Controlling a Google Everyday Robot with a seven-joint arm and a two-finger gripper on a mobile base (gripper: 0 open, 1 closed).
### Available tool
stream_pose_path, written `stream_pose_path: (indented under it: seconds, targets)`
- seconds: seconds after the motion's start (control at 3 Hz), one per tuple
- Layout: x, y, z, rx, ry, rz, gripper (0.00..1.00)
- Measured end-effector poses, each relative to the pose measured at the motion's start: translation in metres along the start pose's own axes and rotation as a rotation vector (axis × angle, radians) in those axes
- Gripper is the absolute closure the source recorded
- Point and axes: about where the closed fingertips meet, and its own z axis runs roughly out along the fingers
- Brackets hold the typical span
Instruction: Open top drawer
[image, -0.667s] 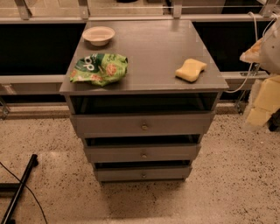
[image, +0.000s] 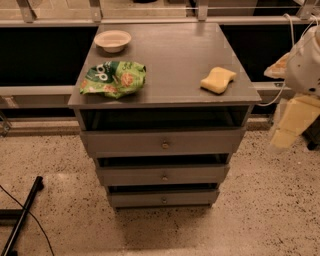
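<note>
The top drawer (image: 125, 142) is the widest grey front of the cabinet, just under the tabletop, with a small brass knob (image: 165, 145) at its centre. A dark gap shows above it. Two narrower grey drawers (image: 135, 176) (image: 135, 199) sit below it, each with its own knob. My gripper (image: 290, 125), pale yellow at the end of the white arm (image: 304, 62), hangs at the right edge of the view. It is to the right of the cabinet, higher than the tabletop, and apart from it.
On the cabinet top (image: 170, 55) lie a green chip bag (image: 114, 78) at the front left, a yellow sponge (image: 218, 80) at the front right and a white bowl (image: 113, 40) at the back left. A black bar (image: 22, 215) lies on the speckled floor at the lower left.
</note>
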Motion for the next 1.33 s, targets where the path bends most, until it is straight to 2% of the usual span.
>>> stream_pose_path:
  seconds: [0.33,0.67,1.0,1.33]
  targets:
    - [-0.004,0.016,0.025,0.025,-0.039,-0.084,0.00]
    - [0.009,0.023,0.051,0.035,-0.030,-0.137,0.00]
    - [0.010,0.019,0.062,0.045,-0.007,-0.142,0.00]
    - [0.012,0.013,0.097,0.074,-0.082,-0.195,0.00]
